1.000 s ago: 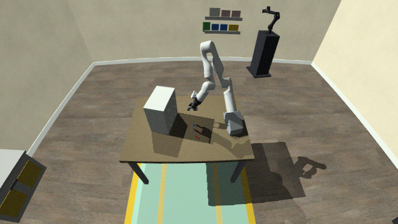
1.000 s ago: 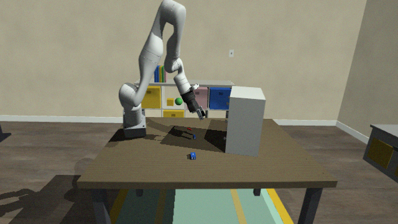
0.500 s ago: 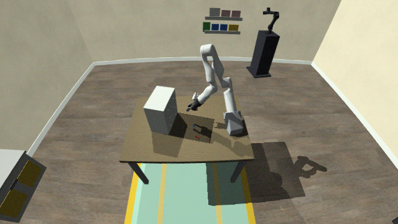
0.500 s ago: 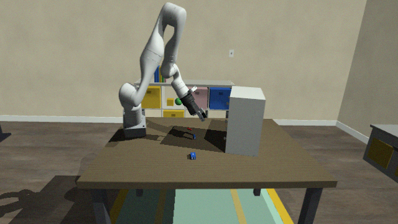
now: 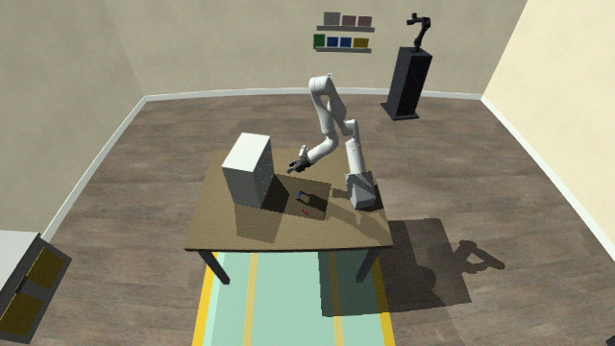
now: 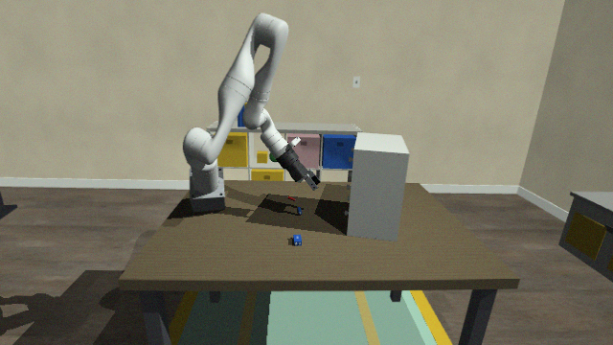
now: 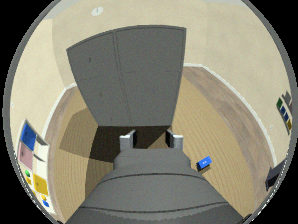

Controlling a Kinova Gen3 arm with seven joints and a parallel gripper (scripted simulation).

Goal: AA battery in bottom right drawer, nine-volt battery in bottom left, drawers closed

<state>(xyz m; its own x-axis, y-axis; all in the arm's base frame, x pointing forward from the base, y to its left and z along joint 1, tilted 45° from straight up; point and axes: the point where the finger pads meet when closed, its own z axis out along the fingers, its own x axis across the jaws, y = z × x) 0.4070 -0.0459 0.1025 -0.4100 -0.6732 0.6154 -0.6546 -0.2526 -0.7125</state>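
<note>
The white chest [image 5: 247,163] [image 6: 378,192] [image 7: 127,76] stands on the table [image 5: 231,231] [image 6: 239,268], its drawer front facing my arm; the drawers look pushed in. My gripper [image 5: 291,168] [image 6: 313,183] [image 7: 151,136] is open and empty. It hangs above the table a short way in front of the drawer front. A small blue block [image 6: 297,240] [image 7: 204,163], which looks like the nine-volt battery, lies on the bare table beside the gripper. A small blue and dark cylinder [image 5: 299,194] [image 6: 299,209], which looks like the AA battery, lies on the table in the chest's shadow.
A small red thing [image 5: 304,211] [image 6: 291,197] lies on the table near the cylinder. The arm's base [image 5: 360,189] [image 6: 207,192] stands at the table's edge, across from the chest.
</note>
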